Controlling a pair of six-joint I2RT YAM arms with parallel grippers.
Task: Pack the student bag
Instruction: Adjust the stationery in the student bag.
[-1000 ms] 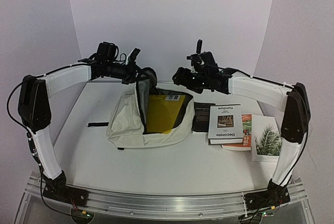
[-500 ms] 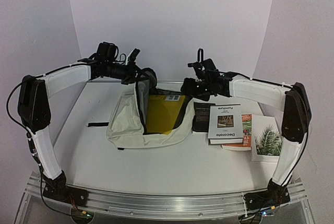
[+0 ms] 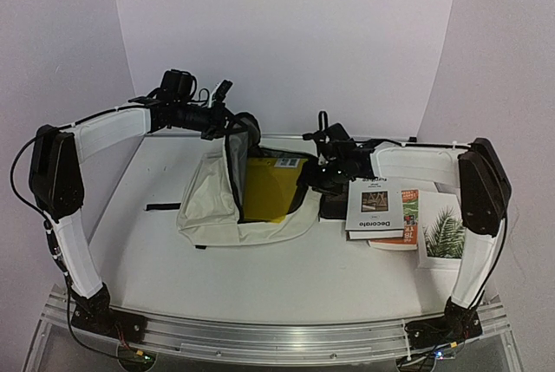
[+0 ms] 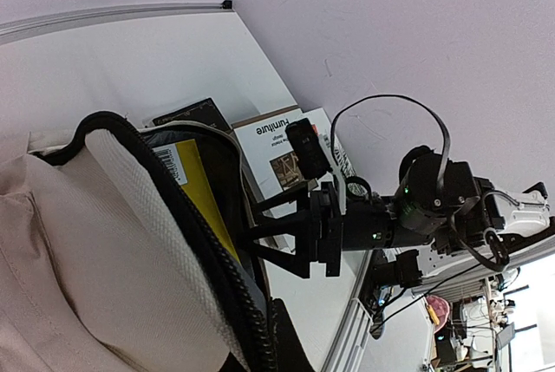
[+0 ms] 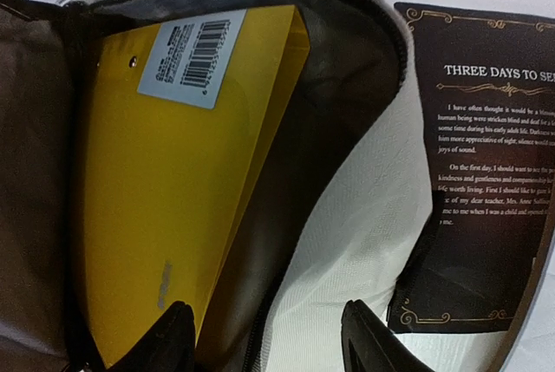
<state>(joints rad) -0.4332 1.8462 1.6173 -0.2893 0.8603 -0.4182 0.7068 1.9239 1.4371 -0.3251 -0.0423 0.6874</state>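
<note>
The bag (image 5: pixel 347 216) is matt, coarse-woven cream cloth with a faintly shiny grey lining. The yellow folder (image 5: pixel 173 207) looks smooth and slightly glossy; the dark book (image 5: pixel 486 172) has a matt cover.

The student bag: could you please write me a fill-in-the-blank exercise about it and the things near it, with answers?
The folder inside the open student bag is ____ in colour. Its white label shows a printed ____. The dark book lies on the table, not yet ____ the bag. The jaws of the right gripper stand ____.
Missing words: yellow, barcode, inside, open.
</note>
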